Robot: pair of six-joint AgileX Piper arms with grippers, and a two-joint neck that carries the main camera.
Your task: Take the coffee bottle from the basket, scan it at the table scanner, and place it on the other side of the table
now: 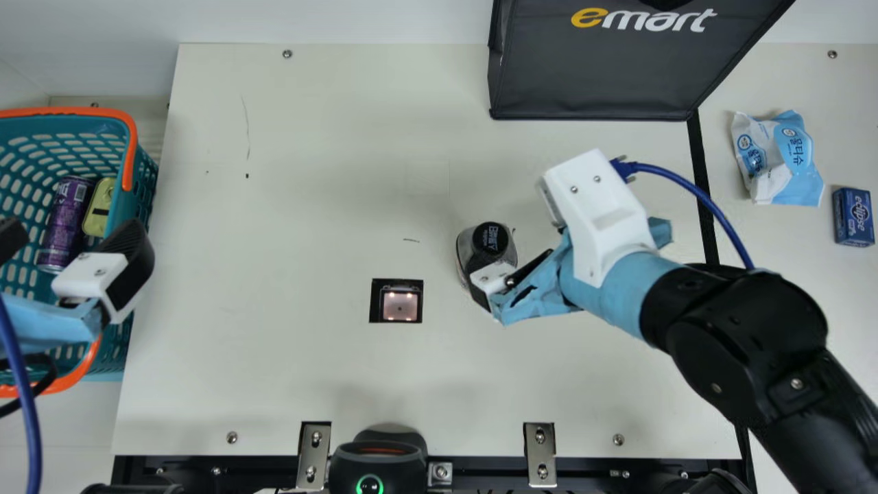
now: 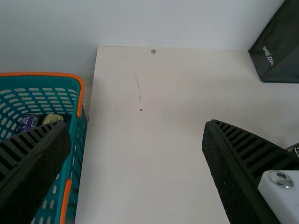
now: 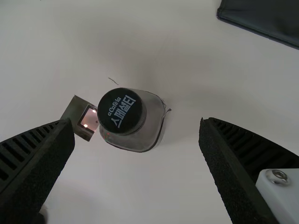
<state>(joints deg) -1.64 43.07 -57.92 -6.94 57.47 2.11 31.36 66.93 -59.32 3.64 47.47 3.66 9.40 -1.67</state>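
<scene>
The coffee bottle, clear with a dark cap, stands upright on the table to the right of the black square scanner. My right gripper is over its near right side, open. In the right wrist view the bottle lies beyond the open fingers of my right gripper, untouched by either, with the scanner behind its cap. My left gripper is open above the right part of the teal basket; in the left wrist view nothing is between the fingers of my left gripper.
A purple can and a yellow-green tin lie in the basket. A black bag stands at the back right. A wipes pack and a small blue box lie at the far right. A black device sits at the near edge.
</scene>
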